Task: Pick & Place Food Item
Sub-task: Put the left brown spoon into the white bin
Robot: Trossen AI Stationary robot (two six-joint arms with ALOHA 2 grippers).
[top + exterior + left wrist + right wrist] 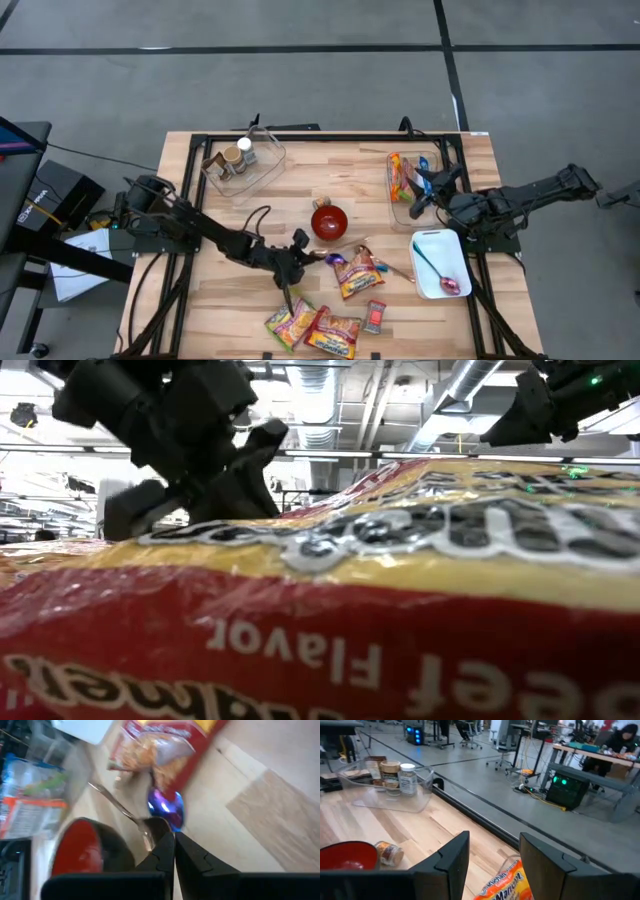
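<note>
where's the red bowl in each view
High view: red bowl at table centre, just ahead of the shut left gripper.
Low view: not in it; a noodle packet fills the frame.
Left wrist: lower left.
Right wrist: bottom left corner.
Shared landmark: clear jar bin.
</note>
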